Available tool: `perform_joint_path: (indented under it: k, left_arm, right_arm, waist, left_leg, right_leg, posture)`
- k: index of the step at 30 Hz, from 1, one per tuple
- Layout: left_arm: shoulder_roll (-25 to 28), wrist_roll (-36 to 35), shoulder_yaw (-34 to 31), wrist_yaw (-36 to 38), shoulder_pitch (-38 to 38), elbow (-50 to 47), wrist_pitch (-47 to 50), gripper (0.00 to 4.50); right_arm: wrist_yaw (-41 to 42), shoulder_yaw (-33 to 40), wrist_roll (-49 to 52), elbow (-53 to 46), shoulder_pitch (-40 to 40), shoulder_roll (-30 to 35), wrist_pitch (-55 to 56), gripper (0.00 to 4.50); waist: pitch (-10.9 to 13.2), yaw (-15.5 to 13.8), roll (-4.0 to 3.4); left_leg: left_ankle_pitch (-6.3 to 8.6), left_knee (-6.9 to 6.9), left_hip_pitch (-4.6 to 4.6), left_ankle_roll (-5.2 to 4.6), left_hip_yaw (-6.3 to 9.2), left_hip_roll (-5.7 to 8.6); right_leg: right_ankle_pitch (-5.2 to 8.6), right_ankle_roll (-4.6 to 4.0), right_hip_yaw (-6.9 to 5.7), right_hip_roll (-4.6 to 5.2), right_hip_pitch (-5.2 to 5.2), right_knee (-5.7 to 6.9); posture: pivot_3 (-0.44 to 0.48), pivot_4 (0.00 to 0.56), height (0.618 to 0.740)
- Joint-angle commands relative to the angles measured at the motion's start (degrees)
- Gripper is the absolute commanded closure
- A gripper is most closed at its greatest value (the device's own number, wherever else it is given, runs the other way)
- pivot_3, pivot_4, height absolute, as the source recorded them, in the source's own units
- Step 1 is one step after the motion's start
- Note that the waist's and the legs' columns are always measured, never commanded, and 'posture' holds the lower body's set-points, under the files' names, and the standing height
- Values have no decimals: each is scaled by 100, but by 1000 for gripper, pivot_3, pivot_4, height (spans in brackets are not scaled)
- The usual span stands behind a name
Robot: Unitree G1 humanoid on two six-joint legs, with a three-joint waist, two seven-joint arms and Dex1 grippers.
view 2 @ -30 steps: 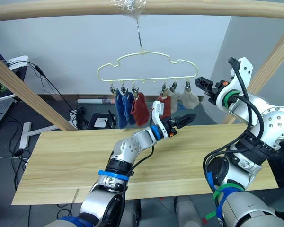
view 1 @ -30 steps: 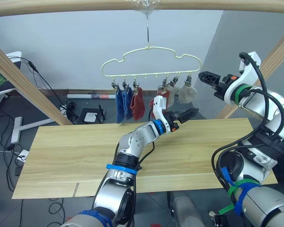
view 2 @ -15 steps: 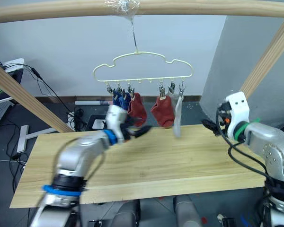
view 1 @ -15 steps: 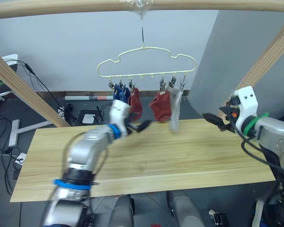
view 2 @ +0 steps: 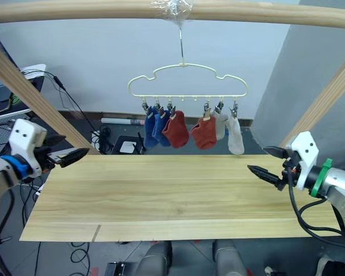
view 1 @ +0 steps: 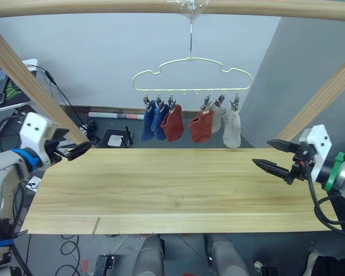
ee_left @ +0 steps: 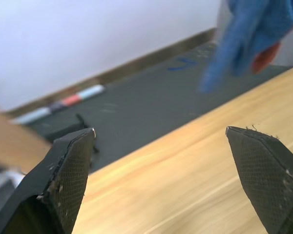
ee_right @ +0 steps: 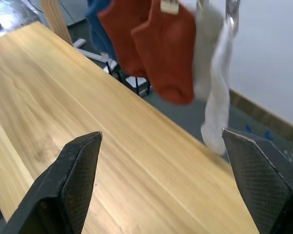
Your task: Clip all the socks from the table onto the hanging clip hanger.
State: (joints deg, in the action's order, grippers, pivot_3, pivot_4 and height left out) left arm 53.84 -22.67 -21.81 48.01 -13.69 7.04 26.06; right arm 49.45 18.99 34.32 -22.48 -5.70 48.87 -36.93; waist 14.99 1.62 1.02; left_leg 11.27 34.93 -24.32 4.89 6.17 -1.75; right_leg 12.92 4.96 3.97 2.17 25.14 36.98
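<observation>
All six socks [view 1: 201, 123] hang clipped to the clip hanger [view 1: 191, 79]. The tabletop [view 1: 178, 190] carries none, so the task appears complete. Left claw [view 1: 75, 150] and right claw [view 1: 274, 156] sit wide open, empty, at opposite tabletop ends.

A pale wall [view 1: 92, 63] meets a dark grey floor [view 1: 112, 123]. Wooden beams [view 1: 75, 7] frame the space, and cables [view 1: 63, 95] trail down.
</observation>
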Motion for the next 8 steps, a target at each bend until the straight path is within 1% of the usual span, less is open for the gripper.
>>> perform_joint_path:
  k: [1,3,5,6,8]
  left_arm:
    - [130,-262,-306,189,69,-333,145,17]
    - [99,-384,-317,258,46,-477,253,17]
    - [50,-389,-186,246,-18,-530,309,17]
    - [32,-382,-130,238,-44,-534,331,17]
    - [24,-395,-46,318,-68,-556,351,17]
  right_arm:
    - [108,287,185,72,-127,152,-20,402]
    - [118,312,292,141,-259,232,-143,402]
    - [98,238,270,188,-355,229,-133,402]
    - [73,201,249,215,-386,211,-113,402]
    - [46,153,213,235,-378,183,-79,402]
  waist:
    - [-40,-45,22]
    - [-73,-82,41]
    - [-95,-120,55]
    - [-119,-136,61]
    - [-150,-148,62]
  left_leg:
    - [0,0,1,0,1,0]
    - [0,0,3,0,3,-1]
    - [-2,4,2,2,1,-1]
    - [-2,4,3,3,1,-1]
    - [-2,3,3,3,1,-1]
  right_leg:
    - [0,0,-3,0,-1,0]
    - [-3,1,-6,-1,-3,2]
    - [-7,-3,-4,0,-5,0]
    - [-9,-1,-4,0,-6,-1]
    - [-14,1,-6,-1,-6,-1]
  posture:
    - [141,119,740]
    - [141,119,740]
    - [140,118,740]
    - [140,108,740]
    - [140,108,740]
